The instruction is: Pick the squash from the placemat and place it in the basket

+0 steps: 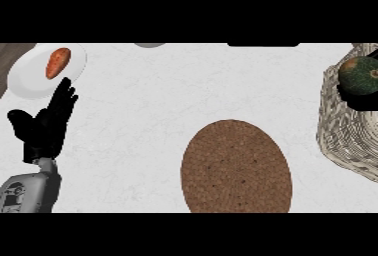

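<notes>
Basket [347, 135]: cut off at the frame's right edge.
Squash [360, 75]: seen inside the basket, partly cropped.
Placemat [235, 167]: left of the basket, bare.
Left hand [46, 125]: far left of the basket, fingers straight, nothing held.
Right hand: not seen.

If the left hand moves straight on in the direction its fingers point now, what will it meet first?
The left hand is open, its fingers pointing up and slightly right. Just ahead lies the white plate bearing an orange-red vegetable. It would probably meet the plate's rim first, though its height above the counter is unclear.
</notes>
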Controlling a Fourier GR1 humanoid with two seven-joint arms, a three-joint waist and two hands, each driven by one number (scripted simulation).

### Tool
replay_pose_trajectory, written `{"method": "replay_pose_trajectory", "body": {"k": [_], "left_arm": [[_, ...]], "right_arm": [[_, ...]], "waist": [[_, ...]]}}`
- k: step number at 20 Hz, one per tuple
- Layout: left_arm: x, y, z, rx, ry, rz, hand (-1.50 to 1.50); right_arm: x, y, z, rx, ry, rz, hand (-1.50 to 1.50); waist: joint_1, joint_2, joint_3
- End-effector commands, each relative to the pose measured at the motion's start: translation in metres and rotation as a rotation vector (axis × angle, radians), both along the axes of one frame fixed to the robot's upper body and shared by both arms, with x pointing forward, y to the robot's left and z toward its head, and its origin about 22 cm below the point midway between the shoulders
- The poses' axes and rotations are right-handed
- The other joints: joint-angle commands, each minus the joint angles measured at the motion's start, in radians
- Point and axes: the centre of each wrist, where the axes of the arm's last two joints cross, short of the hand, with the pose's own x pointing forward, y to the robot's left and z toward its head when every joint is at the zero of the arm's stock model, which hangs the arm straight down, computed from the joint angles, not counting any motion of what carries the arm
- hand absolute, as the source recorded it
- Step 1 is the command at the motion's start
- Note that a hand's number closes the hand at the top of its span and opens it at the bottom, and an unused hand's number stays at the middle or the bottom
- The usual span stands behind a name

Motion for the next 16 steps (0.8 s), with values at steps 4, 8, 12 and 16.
{"method": "replay_pose_trajectory", "body": {"k": [4,8,12,16], "left_arm": [[-0.007,-0.015,-0.008,-0.008,-0.001,-0.009,0.00],[0.012,-0.014,-0.005,-0.016,0.000,-0.001,0.00],[0.001,-0.008,0.001,0.003,-0.010,-0.020,0.00],[-0.001,-0.004,-0.001,0.027,-0.011,-0.018,0.00]], "right_arm": [[0.014,-0.026,0.005,0.092,0.021,0.035,1.50],[0.029,-0.050,0.008,0.108,-0.004,0.029,1.50],[-0.006,-0.062,0.023,-0.649,-0.062,0.109,1.50],[0.008,-0.059,0.000,-0.772,-0.133,0.084,1.50]], "waist": [[0.000,-0.001,0.000],[0.001,0.001,0.000],[0.007,0.009,0.000],[0.018,0.005,0.000]]}}
